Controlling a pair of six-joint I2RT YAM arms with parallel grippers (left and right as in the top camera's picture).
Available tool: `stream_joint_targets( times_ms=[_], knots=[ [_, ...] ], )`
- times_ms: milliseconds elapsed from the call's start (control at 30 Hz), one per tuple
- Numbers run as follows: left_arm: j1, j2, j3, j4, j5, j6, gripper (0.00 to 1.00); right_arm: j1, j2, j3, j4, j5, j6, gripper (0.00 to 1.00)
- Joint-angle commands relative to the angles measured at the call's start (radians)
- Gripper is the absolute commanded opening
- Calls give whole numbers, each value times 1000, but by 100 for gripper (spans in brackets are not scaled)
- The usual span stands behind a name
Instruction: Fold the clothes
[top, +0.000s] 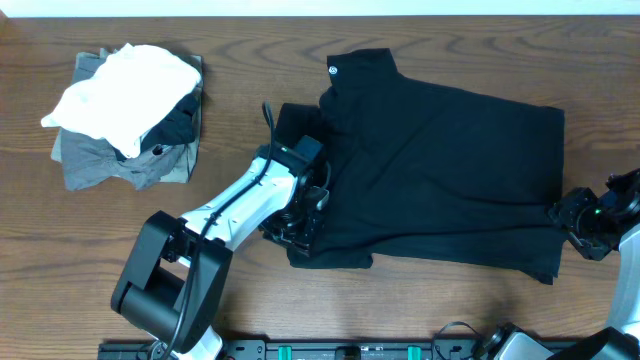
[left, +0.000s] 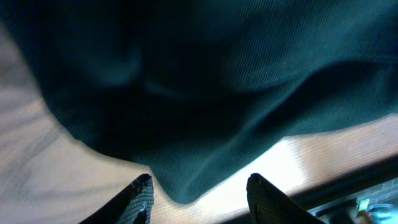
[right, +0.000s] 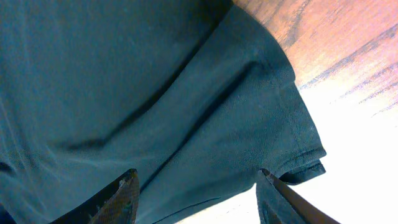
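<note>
Both left tool (left: 199, 183) and right tool (right: 197, 176) stand half-open, empty, over the shirt (top: 440, 170).

A dark brown wooden table (top: 420, 310) with streaked grain fills the overhead frame. A pale strip (top: 300, 5) runs along the top edge and a black rail (top: 300, 350) along the bottom. Bright glare (right: 360, 186) whitens the wood at the lower right of the right wrist view.

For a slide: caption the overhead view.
Black shirt spread on wooden table, left pincer and right pincer open at its edges.
</note>
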Motion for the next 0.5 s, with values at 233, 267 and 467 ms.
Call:
stream_joint_targets(
  times_ms=[233, 267, 467],
  knots=[
    [-16, -16, -144, 124, 63, -35, 23, -7, -6, 2, -2, -18, -44, 59],
    [-16, -17, -143, 115, 80, -35, 12, -7, -6, 2, -3, -24, -44, 59],
    [-15, -18, -77, -154, 246, 61, 6, -7, -6, 2, -2, -32, -44, 59]
  ],
)
